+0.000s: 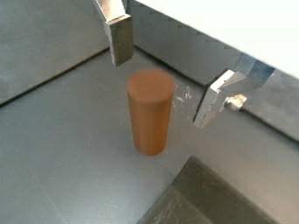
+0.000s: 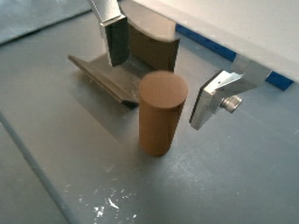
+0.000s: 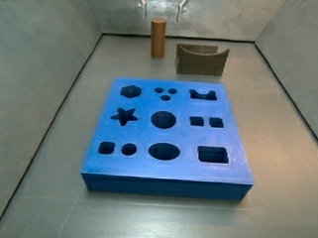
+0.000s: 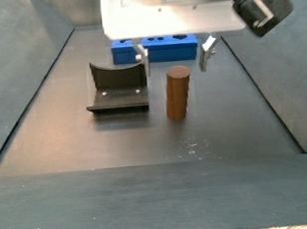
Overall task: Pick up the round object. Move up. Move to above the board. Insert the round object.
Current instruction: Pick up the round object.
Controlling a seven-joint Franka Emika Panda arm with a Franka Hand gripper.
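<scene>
The round object, a slim brown cylinder peg, stands upright on the grey floor in both wrist views [image 1: 149,118] [image 2: 159,118] and in both side views [image 3: 159,39] [image 4: 178,95]. My gripper [image 1: 162,93] [image 2: 159,95] is open and hangs just over the peg's top, with one silver finger [image 1: 121,39] on each side and apart from it. In one side view the gripper [image 3: 167,10] [image 4: 173,55] sits at the far end of the bin, in the other toward the near end. The blue board [image 3: 168,131] with shaped holes lies flat, and shows behind the gripper in a side view [image 4: 171,47].
The dark fixture [image 3: 200,58] [image 4: 119,89] [image 2: 128,66] stands on the floor right beside the peg. Grey bin walls [image 3: 50,96] [image 4: 27,86] rise on both sides. A strip of the blue board [image 2: 274,79] edges the floor in a wrist view.
</scene>
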